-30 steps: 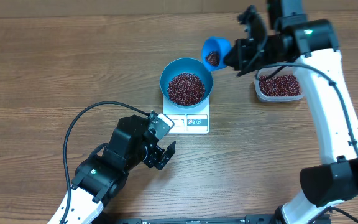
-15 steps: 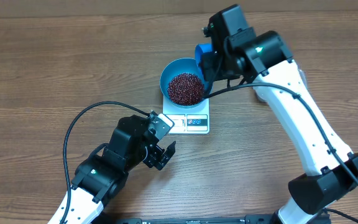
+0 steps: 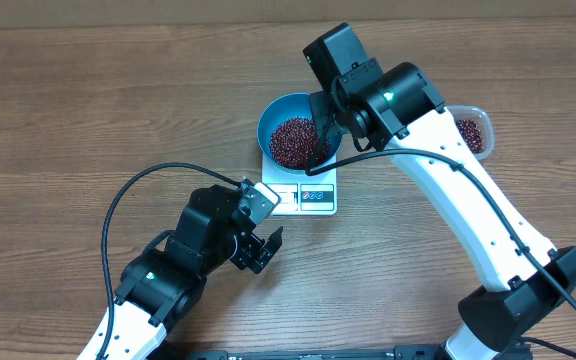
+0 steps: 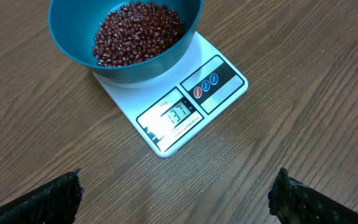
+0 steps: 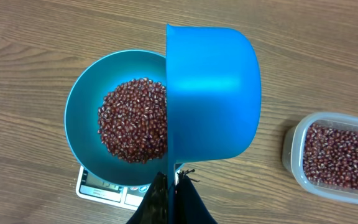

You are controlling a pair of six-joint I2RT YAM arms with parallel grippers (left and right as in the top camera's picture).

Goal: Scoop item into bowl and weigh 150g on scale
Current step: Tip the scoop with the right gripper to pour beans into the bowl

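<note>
My right claw [image 5: 173, 198], clamped tight on the handle of a small bright-blue plastic scoop [image 5: 213, 93], tips the scoop on its side above the round, deep blue bowl [image 5: 79, 118]. The mouth is turned toward the bowl so that whatever the scoop carries falls onto the heap of small dark red-brown beans [image 5: 132, 127] inside. From my wrist only the scoop's back shows, so I cannot tell what is left in it. The bowl sits on the small flat white square kitchen scale [image 4: 229, 87], placed there so each addition registers at once. Its display [image 4: 178, 115] appears to read 137, short of the 150 target and, in my judgement, one light top-up away. My left claw [image 4: 176, 190] hangs empty, fingers wide apart, over the wooden tabletop [image 3: 68, 100] just in front of the scale, its camera aimed at the readout. The clear rectangular plastic tub [image 5: 294, 140] of spare beans waits to the right, apart from the scale.
</note>
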